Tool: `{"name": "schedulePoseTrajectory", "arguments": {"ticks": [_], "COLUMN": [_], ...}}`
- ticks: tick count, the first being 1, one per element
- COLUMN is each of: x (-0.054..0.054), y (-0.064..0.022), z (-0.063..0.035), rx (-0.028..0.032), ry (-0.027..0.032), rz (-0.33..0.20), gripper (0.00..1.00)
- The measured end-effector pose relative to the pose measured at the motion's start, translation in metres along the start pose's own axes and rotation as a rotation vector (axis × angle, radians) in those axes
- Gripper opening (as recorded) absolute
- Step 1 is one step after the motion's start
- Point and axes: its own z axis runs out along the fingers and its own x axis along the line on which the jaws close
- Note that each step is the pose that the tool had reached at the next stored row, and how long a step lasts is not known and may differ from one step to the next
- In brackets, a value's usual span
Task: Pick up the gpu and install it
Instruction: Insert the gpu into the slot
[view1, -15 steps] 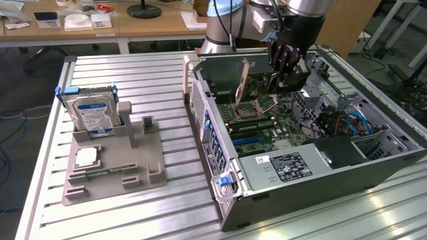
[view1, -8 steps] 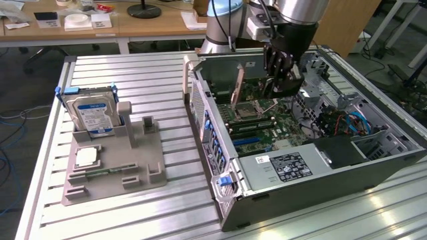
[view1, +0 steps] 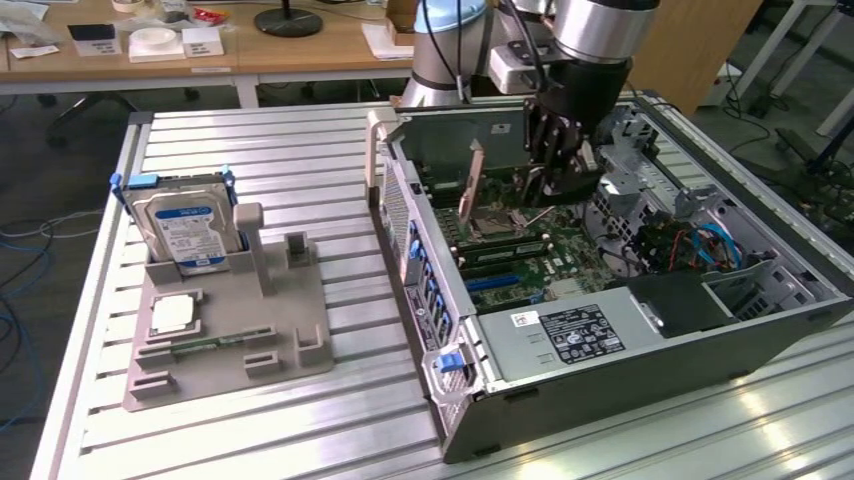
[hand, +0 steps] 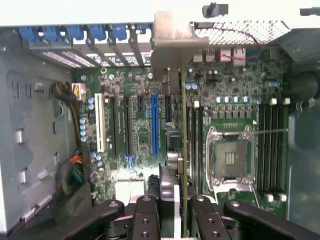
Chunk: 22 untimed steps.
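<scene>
The black hand (hand: 179, 215) pinched the thin dark gpu card (hand: 184, 140), edge-on over the green motherboard (hand: 140, 135), its face hidden.

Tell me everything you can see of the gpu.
The gpu is a thin, flat circuit card, seen edge-on as a narrow brownish strip, with a pale metal bracket at the end by the blue clips. It stands on edge over the green motherboard, between the blue slot and the processor socket. The gripper clamps its other end. Whether it sits in a slot cannot be told.
</scene>
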Motion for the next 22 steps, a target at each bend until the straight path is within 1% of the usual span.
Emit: {"name": "schedulePoseTrajectory", "arguments": {"ticks": [3, 7, 9, 13, 18, 22], "x": [0.001, 0.008, 0.01, 0.01, 0.01, 0.011], "y": [0.001, 0.0008, 0.001, 0.0069, 0.0087, 0.0143], "z": [0.0042, 0.0083, 0.0101, 0.0157, 0.0246, 0.0302], "rx": [-0.0002, -0.0001, 0.0, 0.0, -0.0001, -0.0001], "ry": [0.0001, 0.0001, -0.0001, 0.0, 0.0001, 0.0001], "rz": [0.0, 0.0, 0.0, 0.0, 0.0, 0.0], "gripper": [0.28, 0.28, 0.28, 0.28, 0.28, 0.28]}}
